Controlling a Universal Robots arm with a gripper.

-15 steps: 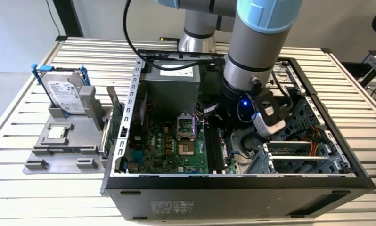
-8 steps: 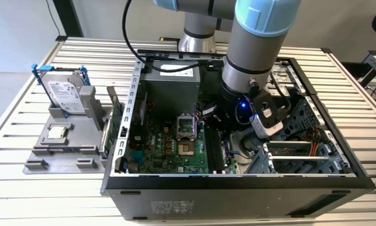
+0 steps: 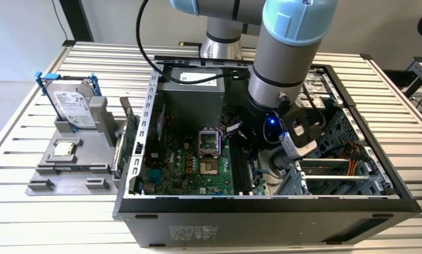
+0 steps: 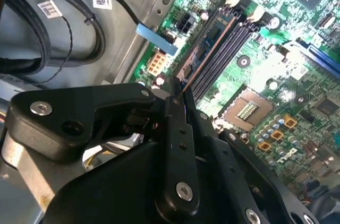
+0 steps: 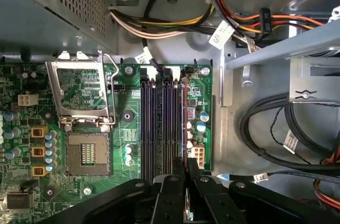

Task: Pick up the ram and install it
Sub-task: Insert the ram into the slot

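Note:
The ram is a thin stick seen edge-on, standing along the outermost of the motherboard's black slots, next to the board's edge by the case wall. In the second wrist view the ram lies lengthwise over that slot, its near end between my black fingers. My gripper is shut on that near end. In the exterior view the arm reaches down into the open computer case, with its wrist over the slots beside the green motherboard.
An open CPU socket lies beside the slots. Black cables and coloured power wires run along the case wall. Outside the case a grey fixture carries a hard drive in a blue bracket and an upright green card.

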